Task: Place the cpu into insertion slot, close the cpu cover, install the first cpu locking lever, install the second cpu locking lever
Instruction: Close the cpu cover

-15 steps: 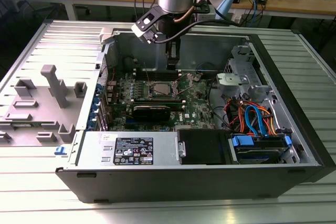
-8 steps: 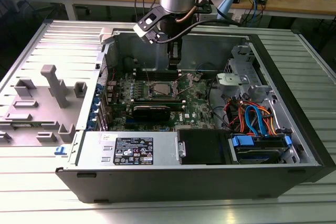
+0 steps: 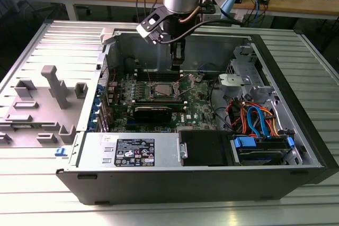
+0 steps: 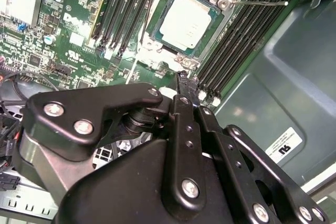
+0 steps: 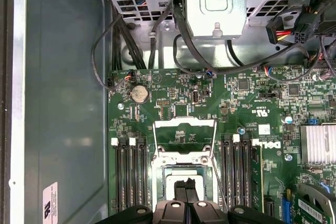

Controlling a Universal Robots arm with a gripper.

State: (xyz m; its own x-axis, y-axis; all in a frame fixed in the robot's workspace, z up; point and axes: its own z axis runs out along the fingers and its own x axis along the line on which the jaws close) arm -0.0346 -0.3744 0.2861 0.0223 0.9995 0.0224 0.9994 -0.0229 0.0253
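Note:
The cpu [image 4: 186, 22], a small square chip with a silvery top, lies flat in the insertion slot [image 4: 224, 2] on the green motherboard. In the first wrist view, the cpu cover [image 5: 184, 123], a thin silvery frame, looks swung back off the slot, with bare board showing through its cut-out. A thin wire locking lever [image 4: 260, 2] sticks out sideways from the slot's corner. My gripper [image 4: 184, 77] hangs just above the slot's near end, shut with nothing between the fingers. The exterior view has the gripper [image 3: 178, 66] above the slot [image 3: 161, 89] inside the open computer case.
Long black memory slots [image 5: 131, 177] flank the socket on both sides. A drive cage [image 5: 215, 3] with black cables stands beyond the board. A finned heatsink [image 5: 317, 142] sits to one side. The case walls [image 3: 296, 104] enclose the space, and grey plastic fixtures [image 3: 53, 91] stand at the exterior view's left.

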